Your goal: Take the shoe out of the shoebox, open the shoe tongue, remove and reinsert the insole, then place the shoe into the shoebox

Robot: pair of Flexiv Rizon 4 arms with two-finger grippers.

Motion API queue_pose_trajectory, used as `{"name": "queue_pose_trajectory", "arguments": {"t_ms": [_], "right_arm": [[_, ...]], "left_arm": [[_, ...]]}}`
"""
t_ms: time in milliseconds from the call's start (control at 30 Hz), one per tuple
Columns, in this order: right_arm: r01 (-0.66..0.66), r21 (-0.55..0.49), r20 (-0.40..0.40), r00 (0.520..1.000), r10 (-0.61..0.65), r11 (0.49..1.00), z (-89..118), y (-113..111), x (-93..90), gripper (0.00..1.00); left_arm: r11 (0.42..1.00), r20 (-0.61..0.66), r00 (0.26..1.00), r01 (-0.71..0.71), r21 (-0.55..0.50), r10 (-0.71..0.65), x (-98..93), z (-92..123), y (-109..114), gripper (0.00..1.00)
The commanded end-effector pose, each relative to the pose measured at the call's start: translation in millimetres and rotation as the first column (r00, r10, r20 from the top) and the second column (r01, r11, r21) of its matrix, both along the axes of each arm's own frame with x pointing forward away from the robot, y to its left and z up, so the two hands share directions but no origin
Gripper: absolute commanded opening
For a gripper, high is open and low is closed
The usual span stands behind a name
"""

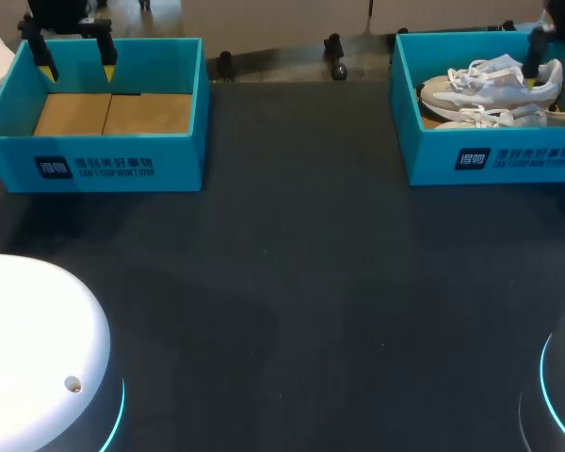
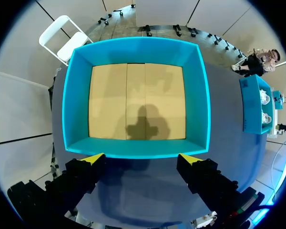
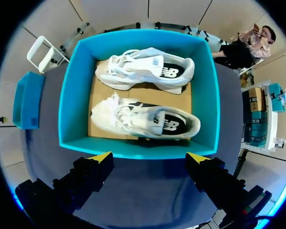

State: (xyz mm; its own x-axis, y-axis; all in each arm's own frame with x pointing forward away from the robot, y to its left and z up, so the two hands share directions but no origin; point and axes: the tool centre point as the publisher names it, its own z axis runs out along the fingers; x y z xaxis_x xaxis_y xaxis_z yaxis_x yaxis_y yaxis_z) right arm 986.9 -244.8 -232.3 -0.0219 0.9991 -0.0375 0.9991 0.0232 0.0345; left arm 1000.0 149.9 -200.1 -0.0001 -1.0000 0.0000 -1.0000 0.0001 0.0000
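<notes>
Two white shoes (image 3: 145, 71) (image 3: 143, 121) lie side by side on the cardboard floor of the right shoebox (image 1: 508, 155) (image 3: 72, 95), at the far right of the dark surface (image 1: 292, 282). The right jaws hang over this box, spread wide and holding nothing. At the far left, the left jaws hang wide open and unladen over the left shoebox (image 1: 94, 141) (image 2: 76, 105), whose cardboard floor shows.

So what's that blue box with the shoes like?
An open turquoise box, cardboard by the look, with dark print on its front wall and a brown floor. It stands on the dark table at the far right. Two white sneakers stand inside on their soles, side by side. The right pincer hovers open over it.
</notes>
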Motion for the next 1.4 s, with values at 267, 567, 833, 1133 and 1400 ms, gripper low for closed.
{"name": "queue_pose_trajectory", "arguments": {"t_ms": [267,567,833,1133,1400], "right_arm": [[-0.031,-0.048,-0.009,0.999,0.03,0.998,-23.4,-29.0,5.7,1.0],[-0.045,-0.088,-0.015,0.999,0.044,0.995,-48.0,-48.4,12.3,1.0],[-0.054,-0.098,-0.021,0.998,0.052,0.994,-65.2,-63.6,17.4,1.0],[-0.048,-0.089,-0.035,0.998,0.045,0.995,-78.9,-72.3,22.6,1.0],[-0.042,-0.072,-0.046,0.998,0.038,0.997,-90.4,-75.8,25.4,0.85]], "left_arm": [[1.0,0.0,1.0,0.0,0.0,0.0,0.0,0.0,0.0,1.0],[1.0,0.0,1.0,0.0,0.0,0.0,0.0,0.0,0.0,1.0],[1.0,0.0,1.0,0.0,0.0,0.0,0.0,0.0,0.0,1.0],[1.0,0.0,1.0,0.0,0.0,0.0,0.0,0.0,0.0,1.0],[1.0,0.0,1.0,0.0,0.0,0.0,0.0,0.0,0.0,1.0]]}}
